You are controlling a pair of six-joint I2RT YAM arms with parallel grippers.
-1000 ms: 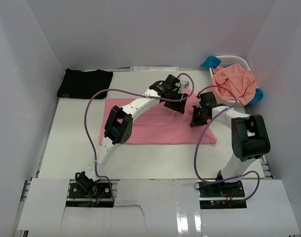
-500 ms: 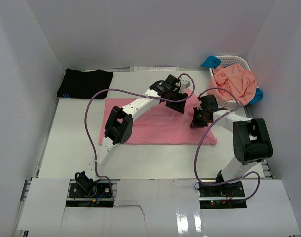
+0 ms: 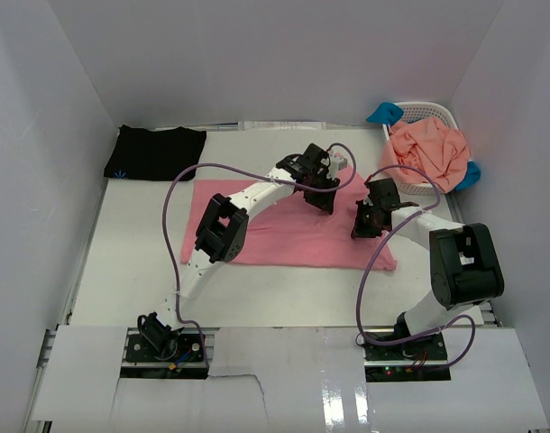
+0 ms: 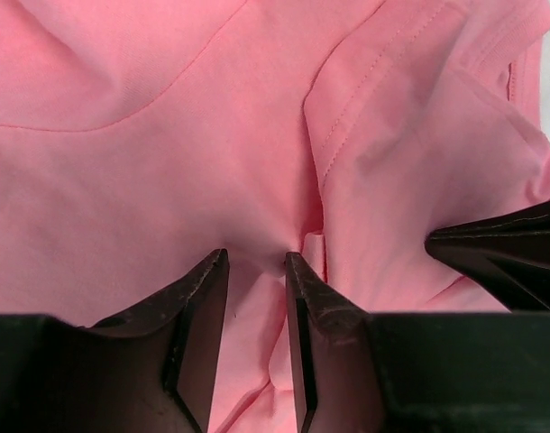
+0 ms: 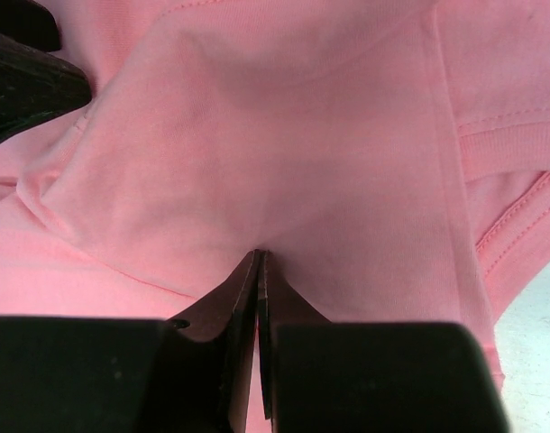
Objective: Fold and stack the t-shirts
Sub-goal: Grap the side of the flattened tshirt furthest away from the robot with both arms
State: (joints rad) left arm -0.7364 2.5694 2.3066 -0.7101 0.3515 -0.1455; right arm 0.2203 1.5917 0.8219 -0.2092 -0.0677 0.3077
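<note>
I am folding the soft rose-pink cloth t-shirt (image 3: 284,236), spread on the white tabletop (image 3: 131,244), with my left gripper (image 4: 255,257) closing on its right end and my right gripper pinching it, so next I think I must lift that end over the rest together.

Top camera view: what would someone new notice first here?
A pink t-shirt lies spread across the middle of the table, with the left gripper and right gripper both down on its right part, the right one pinched shut on the cloth. A black t-shirt sits folded at the far left corner, and a salmon-orange shirt is heaped in the white basket at the far right.
</note>
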